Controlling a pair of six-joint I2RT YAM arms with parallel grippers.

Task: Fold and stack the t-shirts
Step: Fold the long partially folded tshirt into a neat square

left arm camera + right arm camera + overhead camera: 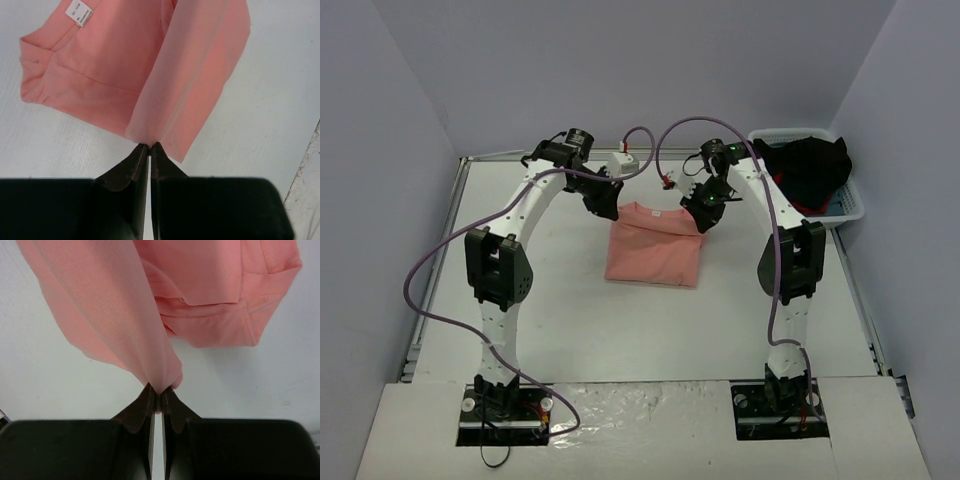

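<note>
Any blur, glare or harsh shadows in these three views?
Top external: even, soft light, t-shirt sharp, no hard shadows. Left wrist: cloth focused, left end effector nearly black, detail lost. Right wrist: weave crisp, no glare.

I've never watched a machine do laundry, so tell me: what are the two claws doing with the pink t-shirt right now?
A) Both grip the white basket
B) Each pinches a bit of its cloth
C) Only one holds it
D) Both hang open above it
B: in the wrist views the left claw and the right claw are each closed on a fold of the pink t-shirt.
</note>
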